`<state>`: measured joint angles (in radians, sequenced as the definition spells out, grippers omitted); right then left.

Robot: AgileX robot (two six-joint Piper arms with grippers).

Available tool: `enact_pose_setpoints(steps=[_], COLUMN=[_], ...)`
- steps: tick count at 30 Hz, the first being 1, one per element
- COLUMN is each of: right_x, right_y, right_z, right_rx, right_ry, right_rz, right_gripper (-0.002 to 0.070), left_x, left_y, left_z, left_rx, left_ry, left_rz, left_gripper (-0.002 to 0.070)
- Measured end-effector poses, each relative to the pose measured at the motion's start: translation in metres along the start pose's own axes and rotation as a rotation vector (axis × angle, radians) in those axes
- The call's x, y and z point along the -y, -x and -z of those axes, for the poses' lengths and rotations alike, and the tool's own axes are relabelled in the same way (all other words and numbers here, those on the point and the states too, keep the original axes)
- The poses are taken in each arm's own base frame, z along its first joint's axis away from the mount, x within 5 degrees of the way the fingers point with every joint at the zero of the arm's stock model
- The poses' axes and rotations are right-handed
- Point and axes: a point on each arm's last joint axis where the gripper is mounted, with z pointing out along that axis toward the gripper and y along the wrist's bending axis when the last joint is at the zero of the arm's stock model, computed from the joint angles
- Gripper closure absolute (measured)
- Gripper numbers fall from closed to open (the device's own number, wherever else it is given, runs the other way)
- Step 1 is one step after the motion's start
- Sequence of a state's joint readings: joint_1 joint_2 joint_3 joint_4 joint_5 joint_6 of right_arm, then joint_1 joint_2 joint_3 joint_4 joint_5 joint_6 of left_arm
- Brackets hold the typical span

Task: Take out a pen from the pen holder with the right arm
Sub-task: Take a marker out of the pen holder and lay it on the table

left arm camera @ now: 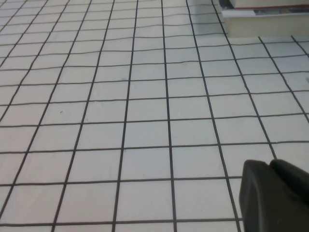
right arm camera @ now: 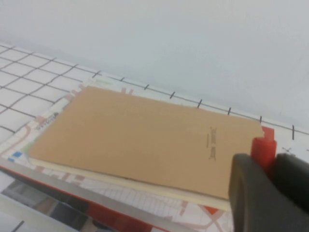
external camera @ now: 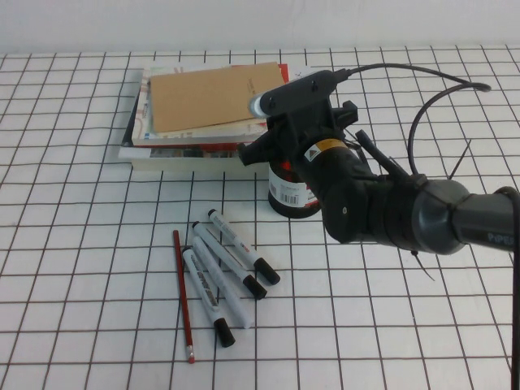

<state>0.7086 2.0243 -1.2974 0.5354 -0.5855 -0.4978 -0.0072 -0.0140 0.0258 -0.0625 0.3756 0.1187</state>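
Note:
The pen holder (external camera: 288, 192) is a dark cylinder with a red and white label, standing just in front of the book stack. My right gripper (external camera: 275, 151) hangs directly over it, and the wrist hides the holder's mouth. In the right wrist view my right gripper (right arm camera: 268, 163) is shut on a red pen (right arm camera: 264, 149), whose top sticks up between the two dark fingers. My left gripper (left arm camera: 273, 168) hovers low over bare gridded cloth, its fingers pressed together with nothing between them.
A stack of books (external camera: 203, 106) with a brown cover on top lies behind the holder. Several white markers (external camera: 234, 258) and a red pencil (external camera: 183, 296) lie on the checked tablecloth (external camera: 81, 244) in front. The right arm's cables (external camera: 422, 114) arc over the right side.

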Motion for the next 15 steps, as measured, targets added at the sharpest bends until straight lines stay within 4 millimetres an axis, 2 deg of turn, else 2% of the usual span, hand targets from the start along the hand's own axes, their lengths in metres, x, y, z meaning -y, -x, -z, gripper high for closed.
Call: enact_pose_setpoints(steps=[9,15], right_x=[0.003,0.008], right_y=[0.036,0.083], right_z=[0.015,0.042], right_rx=[0.031,0.074], right_ry=[0.03,0.075], right_rz=[-0.025,-0.052], right_gripper=[0.0623,0.0623], left_x=[0.0,0.0], left_y=[0.0,0.0], left_z=[0.0,0.0], left_rx=[0.0,0.0], left_ry=[0.0,0.0], left_rz=[0.0,0.0], left_gripper=[0.068,0.0679])
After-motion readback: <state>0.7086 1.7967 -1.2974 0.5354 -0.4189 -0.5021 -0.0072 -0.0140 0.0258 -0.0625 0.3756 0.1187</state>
